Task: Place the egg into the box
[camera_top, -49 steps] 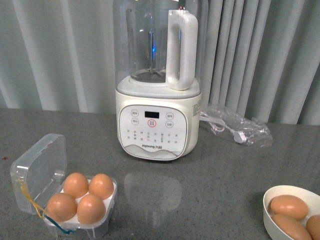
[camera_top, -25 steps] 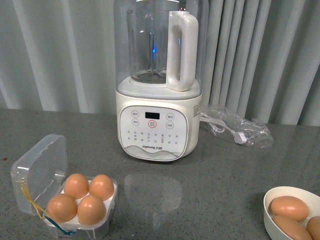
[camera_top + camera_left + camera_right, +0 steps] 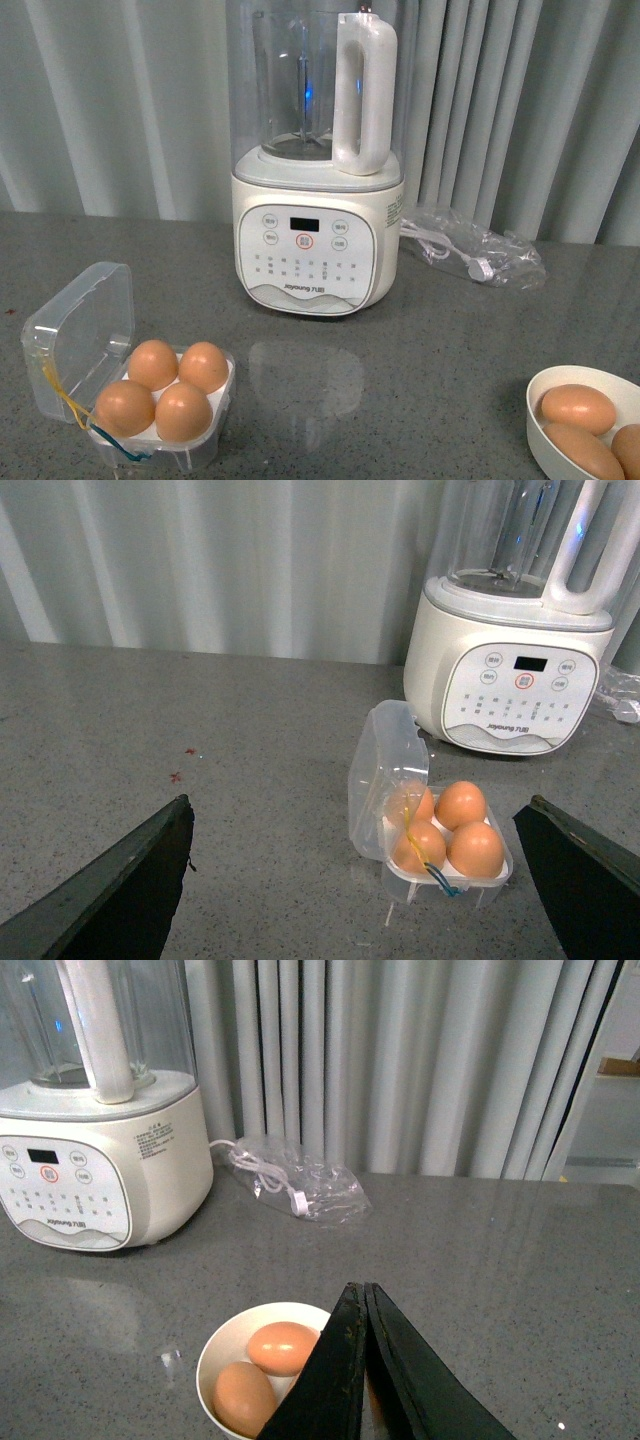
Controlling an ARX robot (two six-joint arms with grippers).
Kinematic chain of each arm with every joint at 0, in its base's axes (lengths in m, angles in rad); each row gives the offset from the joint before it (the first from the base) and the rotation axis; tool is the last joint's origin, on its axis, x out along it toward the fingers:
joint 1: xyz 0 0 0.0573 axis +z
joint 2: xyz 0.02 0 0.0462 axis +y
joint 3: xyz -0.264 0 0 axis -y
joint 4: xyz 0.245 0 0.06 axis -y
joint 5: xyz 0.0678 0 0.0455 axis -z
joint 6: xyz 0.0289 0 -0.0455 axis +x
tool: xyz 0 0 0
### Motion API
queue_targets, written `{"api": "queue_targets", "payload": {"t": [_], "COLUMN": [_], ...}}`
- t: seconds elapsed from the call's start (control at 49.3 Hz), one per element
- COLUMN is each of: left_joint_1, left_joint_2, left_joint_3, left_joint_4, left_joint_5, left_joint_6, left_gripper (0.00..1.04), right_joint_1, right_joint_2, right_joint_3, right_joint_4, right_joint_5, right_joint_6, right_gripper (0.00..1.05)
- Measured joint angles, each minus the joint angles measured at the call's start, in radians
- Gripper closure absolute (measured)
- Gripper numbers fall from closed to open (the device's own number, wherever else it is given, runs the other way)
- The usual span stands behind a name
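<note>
Four eggs stand on end in the open box.

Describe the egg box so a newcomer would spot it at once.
Start at the big white blender. Nearer the robot, to its left, sits the box: a clear case, lid open, holding four brown eggs. Unlike the round white bowl on the right, it is see-through, with yellow and blue strings.
</note>
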Motion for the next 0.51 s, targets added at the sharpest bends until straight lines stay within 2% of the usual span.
{"api": "queue_targets", "payload": {"t": [0.101,0.304,0.426,0.507], "left_joint_1": [0.000,0.000,0.000,0.000], "left_joint_2": [0.000,-0.001,-0.001,-0.001], "left_joint_3": [0.000,0.000,0.000,0.000], "left_joint_4": [0.000,0.000,0.000,0.000], "left_joint_5": [0.000,0.000,0.000,0.000], "left_joint_6": [0.000,0.000,0.000,0.000], "left_gripper": [0.07,0.07,0.07,0.07], "right_joint_1": [0.000,0.000,0.000,0.000], "right_joint_2": [-0.114,-0.153,-0.153,-0.153], "right_joint_3": [0.000,0.000,0.000,0.000], "right_joint_4": [-0.148,-0.158,-0.158,-0.158], "right_joint_5": [0.000,0.000,0.000,0.000], "right_joint_6": [0.000,-0.001,0.000,0.000], "right_gripper": [1.02,1.01,0.75,0.63]}}
